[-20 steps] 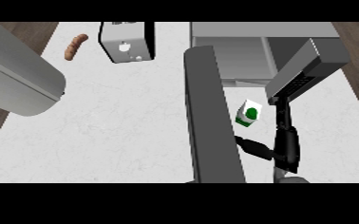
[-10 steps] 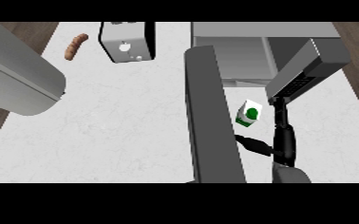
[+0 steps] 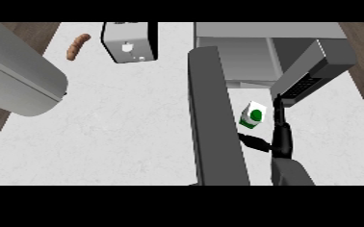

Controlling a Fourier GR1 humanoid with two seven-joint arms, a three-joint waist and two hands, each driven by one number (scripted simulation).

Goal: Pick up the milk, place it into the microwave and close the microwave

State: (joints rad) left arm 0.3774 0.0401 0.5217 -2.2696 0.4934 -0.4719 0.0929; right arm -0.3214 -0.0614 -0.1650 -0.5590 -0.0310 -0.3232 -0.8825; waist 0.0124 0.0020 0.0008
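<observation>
Head view: a white marbled counter (image 3: 121, 120) is seen from steeply above, with dark wood floor showing past its far left corner. At the far edge a toaster (image 3: 129, 42) stands, and a sausage (image 3: 77, 46) lies near the far left corner. The microwave (image 3: 266, 53) sits at the far right, its cavity open; its door (image 3: 215, 120) is swung out toward the near edge, and its dark control panel is seen at the right. A grey left forearm (image 3: 25, 77) fills the left side; its hand is not seen. The milk (image 3: 253, 115), a small white carton with a green mark, stands on the counter just right of the door. The right hand (image 3: 279, 137) is beside the carton toward the near edge, fingers straight and spread wide, the thumb pointing toward the door, with nothing held; contact with the carton cannot be told.
</observation>
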